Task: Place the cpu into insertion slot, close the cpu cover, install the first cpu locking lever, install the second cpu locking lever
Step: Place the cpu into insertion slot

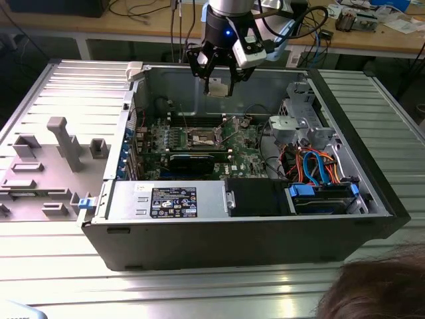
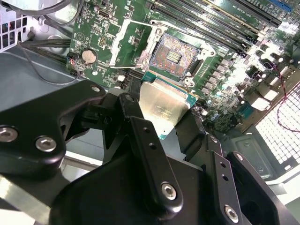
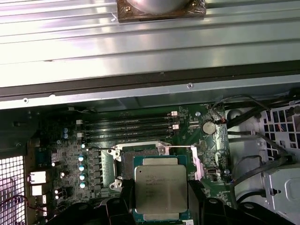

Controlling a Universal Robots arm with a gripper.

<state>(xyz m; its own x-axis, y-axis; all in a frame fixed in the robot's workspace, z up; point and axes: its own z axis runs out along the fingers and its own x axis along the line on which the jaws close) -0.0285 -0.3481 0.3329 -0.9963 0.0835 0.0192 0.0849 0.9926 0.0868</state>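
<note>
- The cpu (image 2: 161, 107) is clamped by its edges in the tool (image 1: 219, 84), metal top facing the wrist cameras. It hangs above the open computer case (image 1: 232, 226), well clear of the green board.
- The insertion slot (image 2: 174, 55) lies bare below and a little ahead of the chip, tan-gold contact field exposed. The cpu cover (image 2: 117, 42) is swung open just beside it.
- Risk, misalignment: the chip is not yet over the socket. If it comes down offset or turned the wrong way, its edge would likely land on the dark rim, or it would press on the contacts.
- Risk, tilt: only two fingers hold a thin plate. If one corner sits lower at release, I judge it could scrape the contact field.
- Risk, slip: the edges look smooth, so a jolt could drop the chip onto the board.
- Risk, cover: the open frame stands close to the socket, and a finger on that side could catch it on the way down.
- Count: one cpu, one insertion slot, one cpu cover, one tool.
- Count: four long memory slots (image 3: 126, 129) by my count, and one round coin cell (image 3: 208, 126).
- The locking levers I cannot pick out with certainty.
- The case rests on a ribbed metal surface (image 1: 199, 286).
</note>
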